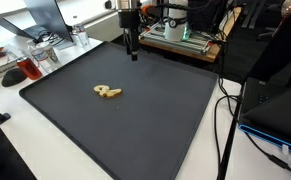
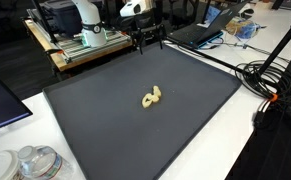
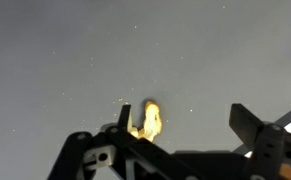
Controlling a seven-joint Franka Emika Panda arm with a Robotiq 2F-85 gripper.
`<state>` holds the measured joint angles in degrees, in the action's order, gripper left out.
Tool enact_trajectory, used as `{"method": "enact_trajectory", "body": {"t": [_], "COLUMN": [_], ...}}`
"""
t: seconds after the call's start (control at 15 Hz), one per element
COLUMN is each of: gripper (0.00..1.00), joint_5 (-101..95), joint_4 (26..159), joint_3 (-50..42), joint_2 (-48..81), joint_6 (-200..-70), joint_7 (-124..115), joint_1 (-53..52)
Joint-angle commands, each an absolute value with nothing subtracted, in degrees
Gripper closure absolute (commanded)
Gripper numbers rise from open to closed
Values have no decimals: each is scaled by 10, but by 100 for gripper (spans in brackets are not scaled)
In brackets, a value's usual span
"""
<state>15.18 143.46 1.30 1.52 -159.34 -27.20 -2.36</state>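
Mat (image 1: 145, 125), dark, covers the tabletop, my gripper (image 1: 133, 54) hangs above its far edge with jaws spread wide and empty, and the small curled yellowish piece (image 1: 108, 93) lies mid-mat, well apart, ungrasped, nothing begun on it.

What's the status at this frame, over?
Gripper open, empty, hovering near far edge of the dark mat. Small yellow object lying mid-mat, untouched. Nothing between them.
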Motion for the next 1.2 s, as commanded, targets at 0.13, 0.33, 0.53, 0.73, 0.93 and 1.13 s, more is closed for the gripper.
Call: {"method": "enact_trajectory", "body": {"t": [0.13,0.33,0.53,0.73,0.93,1.13], "gripper": [0,0,0,0,0,0], "joint_5": [-71,-121,-116,-122,-108,-95], "joint_4": [1364,1287,1204,1144,1101,1072], "joint_3": [16,51,78,81,62,37], "joint_2": [1,14,50,93,143,199], "joint_6": [-1470,-1364,-1277,-1246,-1251,-1267], "joint_7": [-516,-631,-683,-696,-686,-669], "joint_1": [-38,-66,-91,-102,-96,-89]}}
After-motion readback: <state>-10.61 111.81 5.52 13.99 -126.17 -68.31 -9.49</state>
